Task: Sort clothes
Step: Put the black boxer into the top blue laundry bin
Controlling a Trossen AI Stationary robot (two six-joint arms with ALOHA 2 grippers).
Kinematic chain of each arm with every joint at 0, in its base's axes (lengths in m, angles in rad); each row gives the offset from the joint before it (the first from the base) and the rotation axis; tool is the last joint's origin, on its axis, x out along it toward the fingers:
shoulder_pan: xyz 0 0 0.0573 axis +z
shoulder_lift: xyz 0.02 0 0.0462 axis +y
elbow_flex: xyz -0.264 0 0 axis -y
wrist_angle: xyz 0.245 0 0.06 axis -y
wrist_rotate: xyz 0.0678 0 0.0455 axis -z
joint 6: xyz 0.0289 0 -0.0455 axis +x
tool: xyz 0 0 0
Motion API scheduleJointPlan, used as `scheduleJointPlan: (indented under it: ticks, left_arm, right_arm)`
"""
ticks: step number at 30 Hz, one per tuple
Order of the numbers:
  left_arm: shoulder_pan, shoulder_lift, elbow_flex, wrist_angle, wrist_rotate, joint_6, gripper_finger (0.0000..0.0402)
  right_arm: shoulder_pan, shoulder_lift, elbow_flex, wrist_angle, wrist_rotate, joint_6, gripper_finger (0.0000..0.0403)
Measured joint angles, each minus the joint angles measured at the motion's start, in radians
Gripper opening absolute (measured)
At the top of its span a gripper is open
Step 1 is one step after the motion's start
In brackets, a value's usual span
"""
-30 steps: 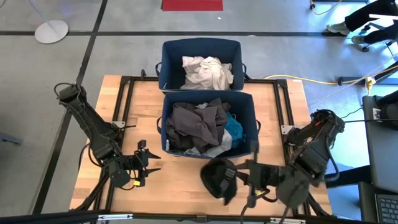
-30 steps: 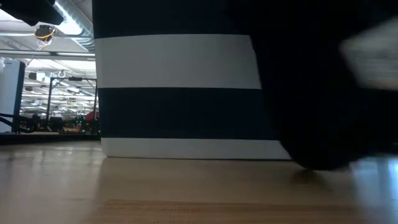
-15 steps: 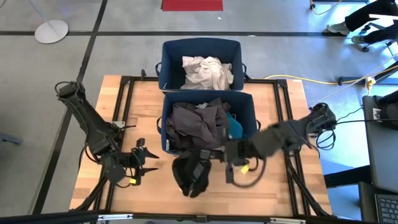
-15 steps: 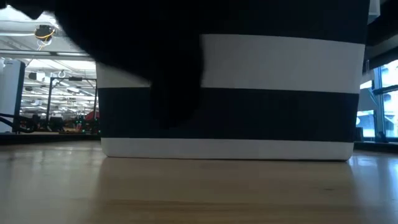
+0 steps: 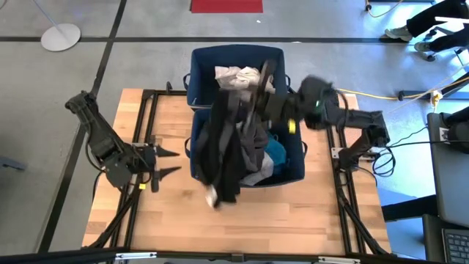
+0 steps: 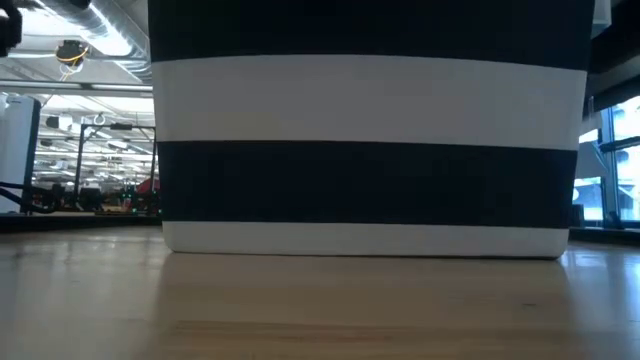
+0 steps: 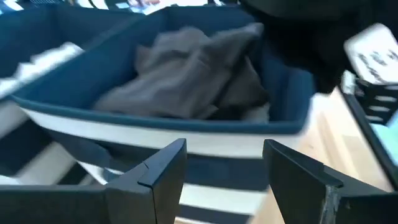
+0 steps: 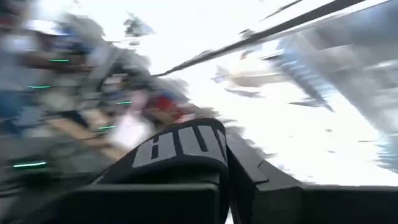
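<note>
1. Two navy bins sit in line on the bench: the near bin holds a mixed heap, the far bin at the bench's back edge holds a white garment.
2. High over the near bin, the right gripper is clamped on a black garment, which hangs from it in a long limp drape, its tail reaching past the bin's front wall toward the bench.
3. Under it in the near bin lie a dark grey garment and a turquoise garment.
4. Beside the near bin's left wall, the left gripper rises well above the bench, fingers spread and holding nothing.
5. My judgement: the black garment is light and wholly soft, so it will swing and trail; a pinch on a bunched fold holds better than one on a single edge.
6. That trailing tail could snag the bin rim or drag other clothes out.
</note>
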Motion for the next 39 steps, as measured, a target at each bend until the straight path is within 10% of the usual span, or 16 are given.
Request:
scheduleJointPlan:
  ticks: [11,20,32,39]
  left_arm:
    - [0.097,-0.024,0.0,0.002,-0.077,0.136,0.0202]
    - [0.205,-0.024,0.0,0.001,-0.1,0.269,0.0202]
    - [0.364,-0.024,0.0,-0.006,0.038,0.299,0.0202]
    - [0.487,-0.024,0.0,-0.005,0.094,0.324,0.0202]
  right_arm:
    - [-0.404,0.0,0.0,0.169,0.089,-0.042,0.0012]
    - [-0.658,0.0,-0.001,-0.043,0.097,0.163,0.0012]
    - [-0.686,0.004,-0.001,-0.488,-0.235,0.297,0.0012]
    - [-0.687,0.065,-0.001,-0.69,-0.238,0.295,0.0012]
